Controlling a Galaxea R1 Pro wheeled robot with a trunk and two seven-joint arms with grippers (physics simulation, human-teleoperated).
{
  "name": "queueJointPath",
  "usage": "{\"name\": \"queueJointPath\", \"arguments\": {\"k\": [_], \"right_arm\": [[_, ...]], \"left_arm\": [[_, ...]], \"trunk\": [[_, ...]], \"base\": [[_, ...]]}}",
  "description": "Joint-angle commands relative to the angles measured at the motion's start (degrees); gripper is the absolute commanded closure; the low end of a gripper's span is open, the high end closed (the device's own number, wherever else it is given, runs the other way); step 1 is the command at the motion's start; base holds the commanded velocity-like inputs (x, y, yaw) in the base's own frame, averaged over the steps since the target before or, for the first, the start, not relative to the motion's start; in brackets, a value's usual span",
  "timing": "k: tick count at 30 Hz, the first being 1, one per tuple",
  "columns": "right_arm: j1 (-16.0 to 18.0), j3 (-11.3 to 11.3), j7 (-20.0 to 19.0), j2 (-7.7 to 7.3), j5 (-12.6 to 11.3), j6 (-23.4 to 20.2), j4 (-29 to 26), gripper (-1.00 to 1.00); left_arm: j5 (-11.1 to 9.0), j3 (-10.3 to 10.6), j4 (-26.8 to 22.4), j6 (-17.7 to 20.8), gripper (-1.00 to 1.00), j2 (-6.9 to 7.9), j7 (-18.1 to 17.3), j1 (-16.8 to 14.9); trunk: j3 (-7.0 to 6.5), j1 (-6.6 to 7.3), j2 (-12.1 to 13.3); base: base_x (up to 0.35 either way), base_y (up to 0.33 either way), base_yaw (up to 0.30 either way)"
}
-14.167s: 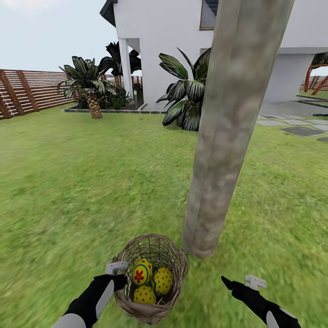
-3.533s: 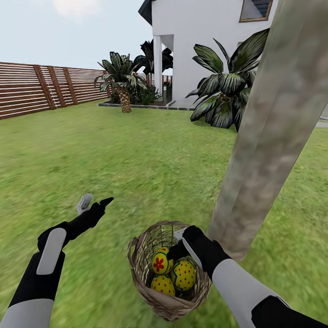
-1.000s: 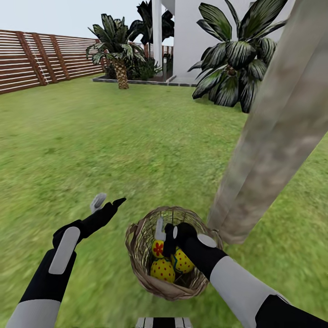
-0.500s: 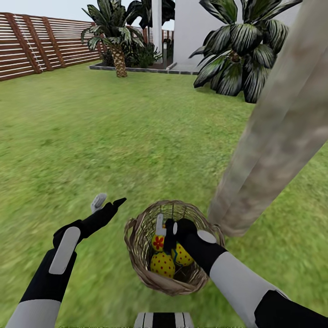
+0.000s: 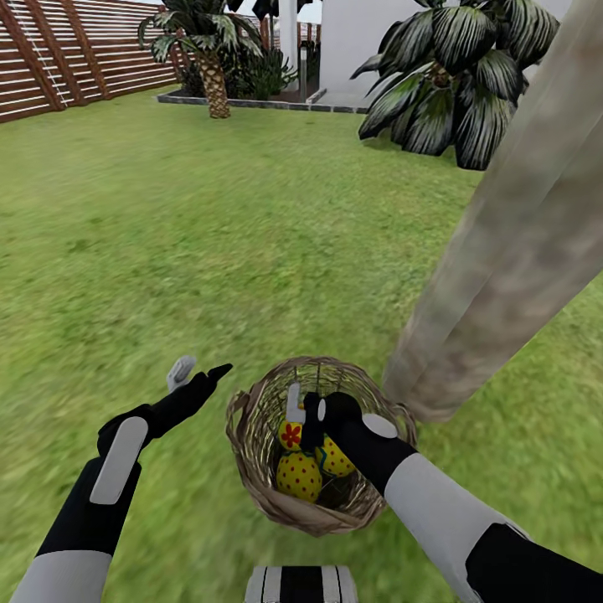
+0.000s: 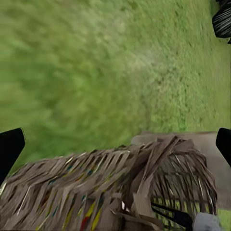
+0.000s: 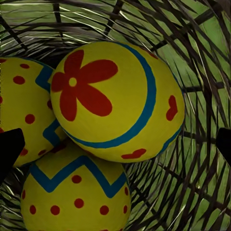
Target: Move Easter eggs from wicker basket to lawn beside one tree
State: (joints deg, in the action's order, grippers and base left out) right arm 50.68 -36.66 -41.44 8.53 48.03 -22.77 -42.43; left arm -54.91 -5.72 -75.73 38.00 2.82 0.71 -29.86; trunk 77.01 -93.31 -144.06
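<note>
Lawn is flat short grass, fenced garden, white house behind. Tree trunk stands just beside the wicker basket, so drop-off is likely meant right there. All three Easter eggs are seen in the basket, none taken out. Right gripper is lowered into the basket, jaws spread wide astride the flower egg, nothing clamped. Left gripper is held aside over grass, parted, empty.

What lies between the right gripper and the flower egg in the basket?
Nothing: in the right wrist view the flower egg sits directly ahead, with only open space before the right gripper and its spread fingers.
</note>
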Motion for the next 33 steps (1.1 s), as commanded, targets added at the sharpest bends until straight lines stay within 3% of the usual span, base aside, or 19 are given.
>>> {"name": "queueJointPath", "arguments": {"k": [1, 16, 22, 33], "right_arm": [[0.05, -0.08, -0.25, 0.03, 0.39, -0.18, -0.1, -1.0], [0.04, -0.08, 1.14, 0.18, 0.65, -0.66, -2.66, -1.0], [0.04, -0.08, 5.41, 0.18, 0.61, -0.7, -2.82, -1.0], [0.04, -0.08, 6.1, 0.17, 1.01, -0.91, -2.69, -1.0]], "left_arm": [[-0.29, -0.08, -0.03, 0.32, -1.0, -0.01, 0.08, -0.03], [-0.29, 0.01, -0.03, 0.24, -1.0, -0.03, 0.08, -0.03], [-0.29, 0.01, -0.03, 0.24, -1.0, -0.09, 0.07, -0.03], [-0.29, 0.01, -0.03, 0.23, -1.0, -0.1, 0.08, -0.03]], "trunk": [[0.27, -0.01, -0.03], [3.59, -0.4, -0.23], [3.59, -0.4, -0.23], [5.14, -0.58, -0.33]], "base": [[0.0, 0.0, 0.0], [0.0, 0.0, 0.0], [0.0, 0.0, 0.0], [0.0, 0.0, 0.0]]}}
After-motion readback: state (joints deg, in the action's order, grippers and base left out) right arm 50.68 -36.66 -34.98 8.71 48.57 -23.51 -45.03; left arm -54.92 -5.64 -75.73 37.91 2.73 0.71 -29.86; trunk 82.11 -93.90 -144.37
